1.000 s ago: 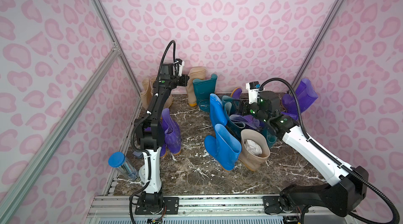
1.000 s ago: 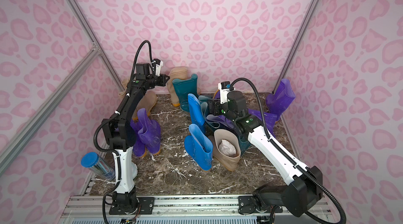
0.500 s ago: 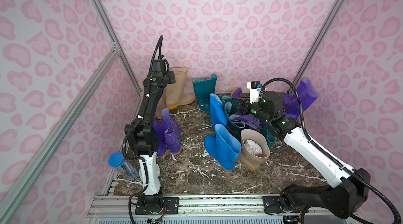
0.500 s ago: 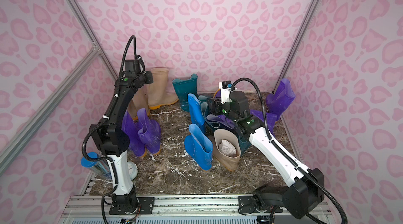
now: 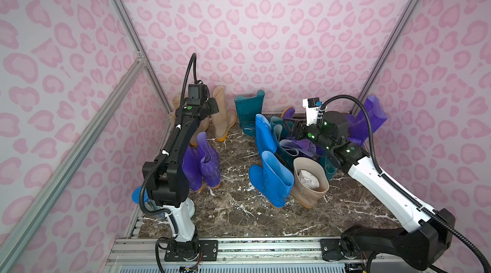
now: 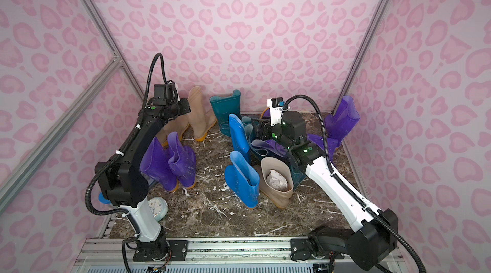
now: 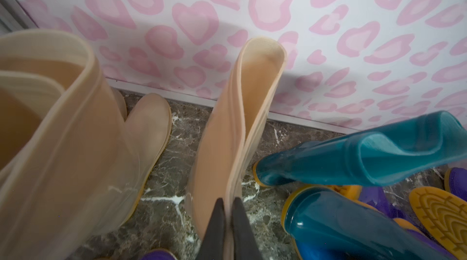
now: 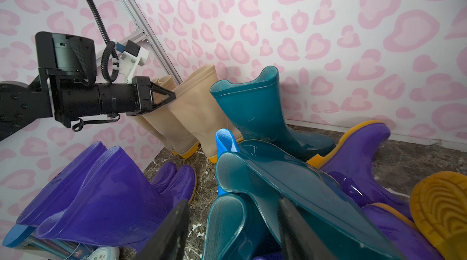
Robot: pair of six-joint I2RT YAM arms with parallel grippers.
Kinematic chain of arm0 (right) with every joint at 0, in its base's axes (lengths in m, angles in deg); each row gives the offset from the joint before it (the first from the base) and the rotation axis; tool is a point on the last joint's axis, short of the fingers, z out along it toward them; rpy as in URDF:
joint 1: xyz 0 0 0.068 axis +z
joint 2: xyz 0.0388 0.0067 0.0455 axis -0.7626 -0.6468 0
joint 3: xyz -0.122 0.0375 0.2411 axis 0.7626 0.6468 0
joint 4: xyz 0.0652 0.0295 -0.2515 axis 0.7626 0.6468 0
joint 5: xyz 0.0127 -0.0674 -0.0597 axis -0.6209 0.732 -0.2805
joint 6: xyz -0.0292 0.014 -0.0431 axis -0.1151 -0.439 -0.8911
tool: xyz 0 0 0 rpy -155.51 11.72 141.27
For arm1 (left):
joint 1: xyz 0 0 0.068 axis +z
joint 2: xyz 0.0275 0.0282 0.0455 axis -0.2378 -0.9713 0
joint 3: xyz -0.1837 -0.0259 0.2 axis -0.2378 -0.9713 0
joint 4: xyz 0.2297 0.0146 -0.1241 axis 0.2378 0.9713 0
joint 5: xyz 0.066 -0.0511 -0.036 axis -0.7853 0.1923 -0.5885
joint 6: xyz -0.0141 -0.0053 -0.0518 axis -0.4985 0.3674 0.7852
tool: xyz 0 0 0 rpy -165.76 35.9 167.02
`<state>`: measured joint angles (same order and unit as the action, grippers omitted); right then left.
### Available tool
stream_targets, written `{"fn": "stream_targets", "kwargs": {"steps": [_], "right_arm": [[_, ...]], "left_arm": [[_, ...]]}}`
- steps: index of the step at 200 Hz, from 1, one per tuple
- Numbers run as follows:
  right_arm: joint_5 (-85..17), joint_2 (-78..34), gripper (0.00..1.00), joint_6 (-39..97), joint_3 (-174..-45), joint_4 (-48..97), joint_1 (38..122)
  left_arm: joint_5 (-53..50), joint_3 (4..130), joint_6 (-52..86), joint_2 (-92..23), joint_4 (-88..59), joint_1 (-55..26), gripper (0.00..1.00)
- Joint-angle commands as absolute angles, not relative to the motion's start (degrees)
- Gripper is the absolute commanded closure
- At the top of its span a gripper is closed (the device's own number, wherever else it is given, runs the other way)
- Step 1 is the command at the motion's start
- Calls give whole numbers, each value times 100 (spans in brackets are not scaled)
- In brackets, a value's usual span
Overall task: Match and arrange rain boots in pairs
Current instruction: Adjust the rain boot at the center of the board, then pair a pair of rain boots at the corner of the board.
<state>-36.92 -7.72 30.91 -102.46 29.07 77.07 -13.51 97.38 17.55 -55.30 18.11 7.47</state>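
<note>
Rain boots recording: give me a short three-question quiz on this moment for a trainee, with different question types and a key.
1. What does the left end effector pinch? A) a purple boot B) the cuff of a beige boot C) a bright blue boot
2. True or false: crumpled paper sits inside the front beige boot.
3. Fill in: the right end effector has its jaws ___ over the lying dark teal boots.

Key: 1 B; 2 true; 3 open.
</note>
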Motion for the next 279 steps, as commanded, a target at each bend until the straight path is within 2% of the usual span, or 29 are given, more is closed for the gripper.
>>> {"fn": "stream_targets", "kwargs": {"steps": [1,18,52,64,77,95,122,144,181,201,207,216,228,238,279], "right_arm": [[-3776,-751,42,3135,-10220,2763,7715],[-3798,-755,42,3157,-10238,2770,7718],[-3857,-771,42,3214,-10300,2761,7716],[-3838,-777,42,3218,-10334,2790,7718],[-3806,-766,41,3223,-10370,2847,7728],[-3769,-743,40,3231,-10390,2870,7732],[-3668,-741,35,3225,-10382,2887,7755],[-3676,-777,33,3198,-10397,2891,7772],[-3664,-812,32,3153,-10444,2942,7796],[-3616,-871,31,3135,-10473,2977,7797],[-3625,-901,31,3122,-10494,3011,7796],[-3632,-933,31,3105,-10507,3023,7793],[-3615,-983,32,3100,-10540,3031,7799],[-3636,-1025,32,3097,-10574,3043,7798],[-3677,-1154,34,3058,-10719,3147,7800]], "left_arm": [[-1612,9408,1788,-5141,1629,671,98],[-1750,9056,1743,-4887,1622,561,98],[-1360,8735,1881,-4679,1712,453,98],[-1135,8730,1864,-4618,1746,429,77],[-1185,8783,1780,-4552,1845,401,47],[-1340,9003,1521,-4527,2011,403,25],[-1394,9635,1126,-4821,2332,467,5],[-1162,10552,915,-5481,2892,566,0],[-665,11745,614,-6623,3501,644,3],[-237,12075,526,-7036,3481,699,12],[-141,12148,516,-7146,3467,707,16],[-155,12245,534,-7277,3437,717,31],[-472,12316,651,-7352,3414,724,72],[-819,12299,752,-7317,3368,734,97],[-1878,11929,920,-6834,3079,728,98]]}}
